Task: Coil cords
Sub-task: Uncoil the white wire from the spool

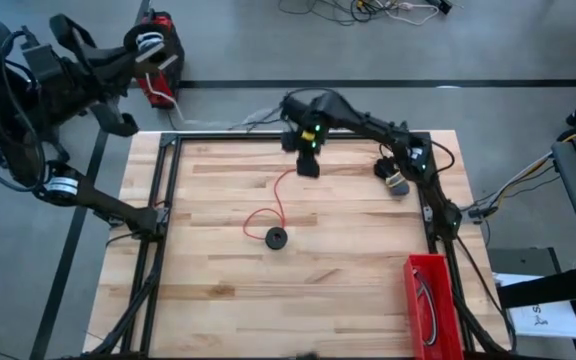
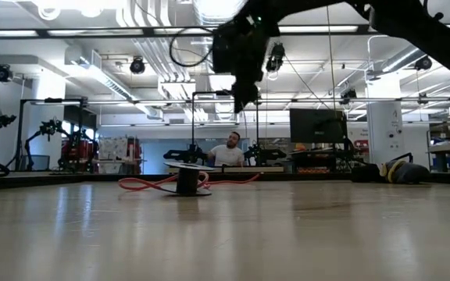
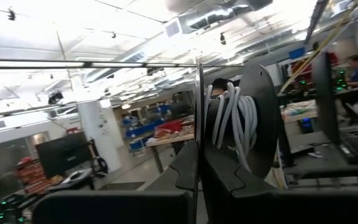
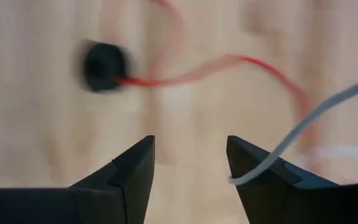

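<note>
Mid-counter (image 1: 218, 290), a thin red cord (image 1: 280, 200) with a round dark spool (image 1: 276, 237) is laid loose, below the nearer right gripper (image 4: 190, 163), whose jaws are spread; the left gripper (image 1: 158, 55), off-counter, is clamped on a white cord reel (image 3: 232, 118).

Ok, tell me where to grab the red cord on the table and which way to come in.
Probably from straight above, on the red cord along its open run above the loop, clear of the dark spool. It lies flat there, and the right gripper already hangs open nearby.
</note>
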